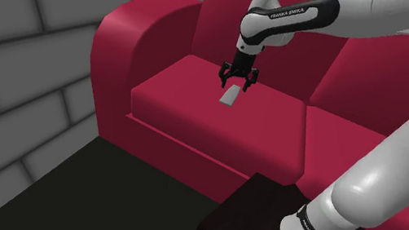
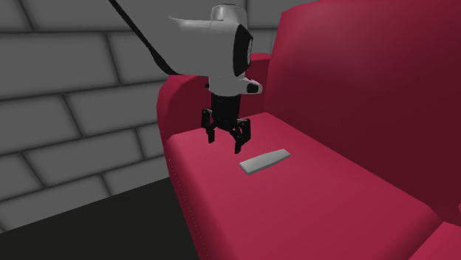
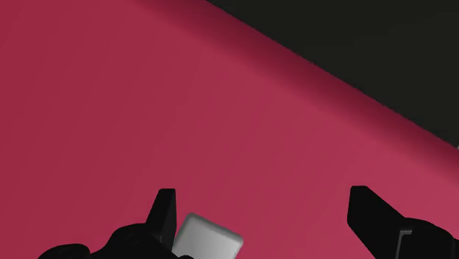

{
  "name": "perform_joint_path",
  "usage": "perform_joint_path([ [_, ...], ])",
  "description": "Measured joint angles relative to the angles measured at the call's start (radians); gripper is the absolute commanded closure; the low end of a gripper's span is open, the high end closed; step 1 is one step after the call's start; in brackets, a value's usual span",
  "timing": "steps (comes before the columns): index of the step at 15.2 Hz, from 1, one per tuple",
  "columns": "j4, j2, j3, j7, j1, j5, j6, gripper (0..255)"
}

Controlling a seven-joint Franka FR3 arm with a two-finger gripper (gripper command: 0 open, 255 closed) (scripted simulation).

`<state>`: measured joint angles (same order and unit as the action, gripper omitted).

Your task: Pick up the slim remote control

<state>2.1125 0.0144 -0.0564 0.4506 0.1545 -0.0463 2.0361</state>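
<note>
A slim grey remote control (image 1: 230, 96) lies flat on the red sofa's seat cushion (image 1: 180, 102). My black gripper (image 1: 237, 79) hangs just above it, fingers apart and open, holding nothing. In the second exterior view the gripper (image 2: 227, 140) hovers over the cushion beside the remote (image 2: 266, 160), nearer the armrest. In the wrist view the remote's end (image 3: 207, 238) shows close by one finger (image 3: 165, 212), the other finger (image 3: 374, 213) standing well apart from it.
The sofa's rounded armrest (image 1: 119, 36) and backrest (image 1: 216, 21) rise around the seat. A grey block wall (image 1: 15, 42) stands behind. Dark floor (image 1: 101, 194) lies in front, with my dark stand (image 1: 261, 225) at the shoulder view's lower right.
</note>
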Motion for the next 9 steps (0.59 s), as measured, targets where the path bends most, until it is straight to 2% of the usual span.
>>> perform_joint_path([
  [9,-0.204,-0.274,-0.059,0.145,0.053,-0.008,0.097,0],
])
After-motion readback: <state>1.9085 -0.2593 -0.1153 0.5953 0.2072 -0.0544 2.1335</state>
